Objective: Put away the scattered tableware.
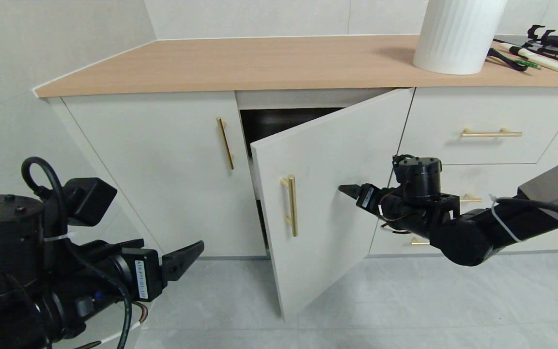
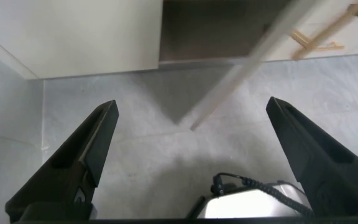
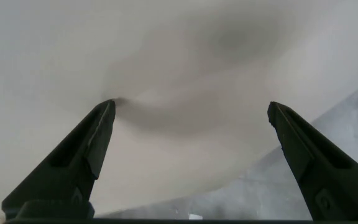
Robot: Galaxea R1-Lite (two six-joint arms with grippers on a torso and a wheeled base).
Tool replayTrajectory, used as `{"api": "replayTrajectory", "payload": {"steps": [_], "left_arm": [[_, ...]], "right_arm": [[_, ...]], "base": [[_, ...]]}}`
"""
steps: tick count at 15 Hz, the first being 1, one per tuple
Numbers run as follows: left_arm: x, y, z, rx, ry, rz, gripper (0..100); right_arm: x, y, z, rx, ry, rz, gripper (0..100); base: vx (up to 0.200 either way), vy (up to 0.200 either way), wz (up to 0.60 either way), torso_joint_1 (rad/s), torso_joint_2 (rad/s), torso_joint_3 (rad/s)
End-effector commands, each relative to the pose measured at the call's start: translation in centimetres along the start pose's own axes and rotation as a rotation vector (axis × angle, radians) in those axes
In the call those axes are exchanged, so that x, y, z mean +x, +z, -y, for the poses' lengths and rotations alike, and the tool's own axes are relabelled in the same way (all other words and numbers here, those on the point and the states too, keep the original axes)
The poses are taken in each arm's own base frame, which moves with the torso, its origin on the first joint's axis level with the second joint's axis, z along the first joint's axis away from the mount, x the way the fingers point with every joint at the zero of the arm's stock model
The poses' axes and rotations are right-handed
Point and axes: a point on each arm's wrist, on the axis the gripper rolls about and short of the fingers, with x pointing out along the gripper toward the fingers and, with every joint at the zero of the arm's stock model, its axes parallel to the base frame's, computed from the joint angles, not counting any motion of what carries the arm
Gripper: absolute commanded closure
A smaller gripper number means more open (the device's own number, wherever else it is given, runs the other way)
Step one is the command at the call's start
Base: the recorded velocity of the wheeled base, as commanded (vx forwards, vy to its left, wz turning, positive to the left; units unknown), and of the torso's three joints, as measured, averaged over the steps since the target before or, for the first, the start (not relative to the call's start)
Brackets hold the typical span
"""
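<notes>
Tableware [image 1: 545,61] on table [image 1: 259,63], far right. Left end effector [image 2: 191,101] and right end effector [image 3: 191,102] spread open (right faces ajar cabinet door [image 1: 337,194]).

A wooden countertop [image 1: 259,63] runs along a pale tiled wall [image 1: 41,43] into the corner. Beneath it are white fronts with brass bar handles: a closed door [image 1: 153,169], a cabinet door [image 1: 337,203] swung ajar before a dark interior [image 1: 279,121], and drawers [image 1: 492,126]. The floor [image 1: 405,300] is grey tile.
</notes>
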Motion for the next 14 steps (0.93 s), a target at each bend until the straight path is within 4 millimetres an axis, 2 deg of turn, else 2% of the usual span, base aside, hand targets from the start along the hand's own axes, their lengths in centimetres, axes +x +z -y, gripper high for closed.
{"api": "replayTrajectory", "payload": {"steps": [1,4,7,12,14], "left_arm": [[0.0,0.0,0.0,0.000,0.002,-0.001,0],[0.1,-0.1,0.0,0.003,0.003,-0.004,0],[0.1,-0.1,0.0,0.003,0.002,-0.004,0],[0.1,-0.1,0.0,0.003,0.000,-0.006,0],[0.1,-0.1,0.0,0.004,0.001,-0.007,0]], "right_arm": [[1.1,-0.2,0.2,0.018,-0.021,0.036,0],[3.2,-0.1,0.5,0.025,-0.105,0.129,0],[4.1,0.3,0.9,0.041,-0.125,0.165,0],[6.8,1.5,2.0,0.056,-0.157,0.249,0],[7.2,2.1,2.3,0.059,-0.159,0.271,0]], "base": [[0.000,0.000,0.00,0.000,0.00,0.000],[0.000,0.000,0.00,0.000,0.00,0.000],[0.000,0.000,0.00,0.000,0.00,0.000],[0.000,0.000,0.00,0.000,0.00,0.000],[0.000,0.000,0.00,0.000,0.00,0.000]]}}
